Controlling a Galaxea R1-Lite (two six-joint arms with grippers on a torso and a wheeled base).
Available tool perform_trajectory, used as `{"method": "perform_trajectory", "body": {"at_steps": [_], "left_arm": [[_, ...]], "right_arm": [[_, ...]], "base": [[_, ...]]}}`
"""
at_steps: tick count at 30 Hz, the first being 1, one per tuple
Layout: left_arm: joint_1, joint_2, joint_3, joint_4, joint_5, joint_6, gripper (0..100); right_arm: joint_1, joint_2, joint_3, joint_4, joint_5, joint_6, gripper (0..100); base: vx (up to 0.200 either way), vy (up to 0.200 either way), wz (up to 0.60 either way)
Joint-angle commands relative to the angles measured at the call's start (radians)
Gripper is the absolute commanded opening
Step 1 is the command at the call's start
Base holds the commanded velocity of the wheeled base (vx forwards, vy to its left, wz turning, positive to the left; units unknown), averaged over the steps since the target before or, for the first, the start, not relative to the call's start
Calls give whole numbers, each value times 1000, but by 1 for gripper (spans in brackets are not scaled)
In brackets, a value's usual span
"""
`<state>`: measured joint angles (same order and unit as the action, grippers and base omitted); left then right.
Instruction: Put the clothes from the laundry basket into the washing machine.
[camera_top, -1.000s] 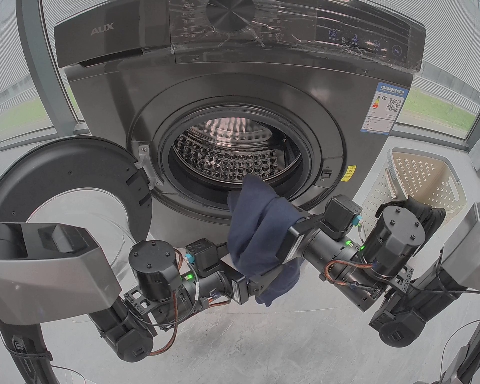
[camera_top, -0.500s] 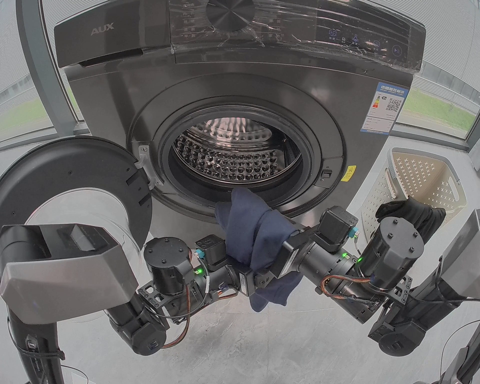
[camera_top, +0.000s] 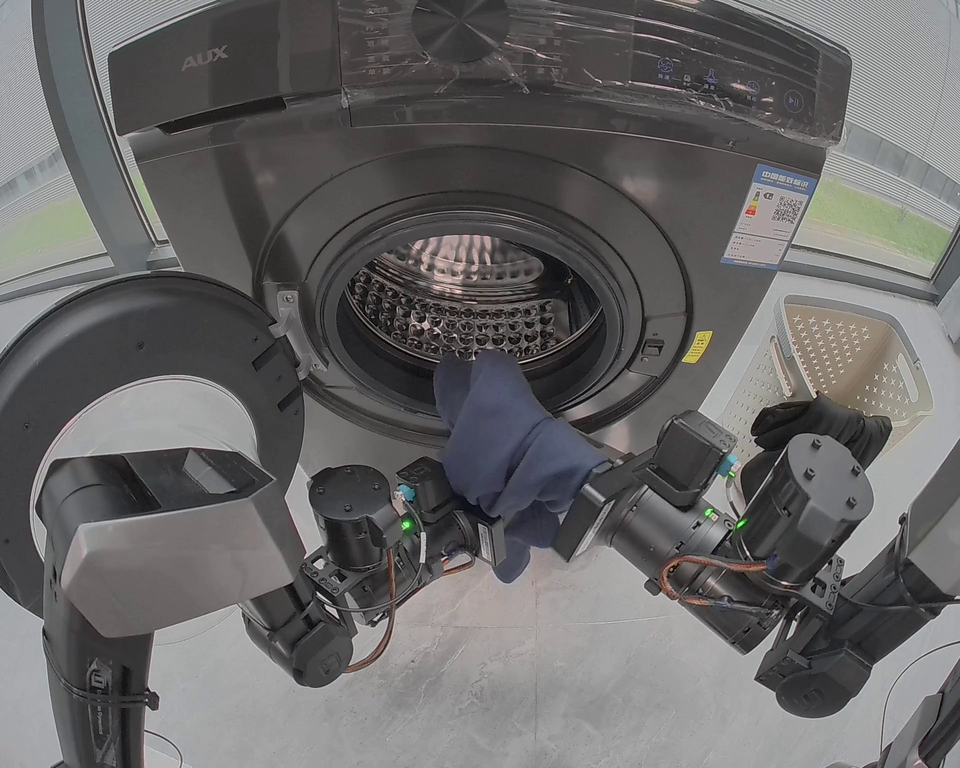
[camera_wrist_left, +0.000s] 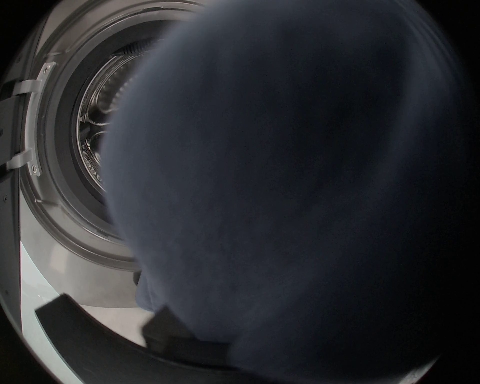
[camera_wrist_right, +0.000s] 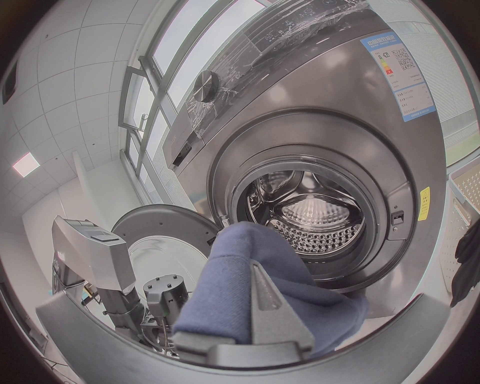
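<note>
The dark blue cloth garment (camera_top: 510, 440) hangs bunched in front of the open porthole of the grey front-loading washing machine (camera_top: 250, 190). Its top fold is level with the lower rim of the opening, just short of the perforated steel drum (camera_top: 450, 300), and its lower end dangles above the pale grey tiled floor (camera_top: 560, 680). The right gripper (camera_wrist_right: 250, 305) comes in from the right and is clamped on the blue garment; one grey triangular finger (camera_wrist_right: 272, 300) presses against the cloth, which wraps over the rest. The left gripper (camera_top: 490, 540) sits near and to the left, under the hanging cloth. The fabric covers it, so I cannot tell whether it is apart or together. The round dark door (camera_top: 150, 340) stands swung wide to the left. On the right of the machine's front there is a blue-and-white energy label (camera_top: 768, 215) with coloured bars and a square code, its print too small to make out, and lower down a small yellow sticker (camera_top: 697, 346) beside the door latch. A pale maker's badge (camera_top: 204, 58) marks the drawer at top left. Clear plastic film covers the control panel (camera_top: 600, 60), which carries lit blue symbols and a round dial (camera_top: 462, 25). To the far right stands the cream perforated plastic laundry basket (camera_top: 850, 350), with a black garment (camera_top: 820, 420) draped over its near rim.
</note>
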<state>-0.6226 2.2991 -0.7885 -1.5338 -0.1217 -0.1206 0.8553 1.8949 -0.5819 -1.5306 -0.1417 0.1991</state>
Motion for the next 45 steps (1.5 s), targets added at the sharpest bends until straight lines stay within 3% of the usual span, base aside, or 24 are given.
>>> {"method": "perform_trajectory", "body": {"at_steps": [1,6,7,11,20,21,27,32,36,43,44,45], "left_arm": [[7,6,-31,-6,20,-2,0],[18,-86,-17,0,40,-4,0],[18,-136,17,0,40,-4,0],[4,-254,112,1,36,-1,0],[-6,-366,210,-9,30,-4,0],[-6,-374,215,-9,28,-4,0],[-16,-412,268,-11,24,-7,0],[-6,-415,282,-11,24,-10,0],[-6,-452,310,-11,22,-10,0],[-5,-549,400,-12,19,-7,0],[-5,-550,402,-12,19,-7,0],[-5,-576,431,-12,11,-11,0]], "right_arm": [[-13,-10,8,1,1,0,0],[-98,-7,19,6,-6,-3,0],[-145,-5,19,6,-6,-4,0],[-226,0,16,4,1,-6,0],[-211,3,22,1,1,-4,0],[-211,1,22,1,1,-4,100],[-206,-34,99,3,17,-15,100],[-216,-73,280,1,76,-61,100],[-233,-97,373,-14,125,-69,100],[-312,-160,439,-14,264,-103,100],[-315,-161,439,-14,267,-104,100],[-355,-174,427,-14,317,-103,100]], "base": [[0,0,0],[0,0,0],[0,0,0],[0,0,0],[0,0,0],[0,0,0],[0,0,0],[0,0,0],[0,0,0],[0,0,0],[0,0,0],[0,0,0]]}}
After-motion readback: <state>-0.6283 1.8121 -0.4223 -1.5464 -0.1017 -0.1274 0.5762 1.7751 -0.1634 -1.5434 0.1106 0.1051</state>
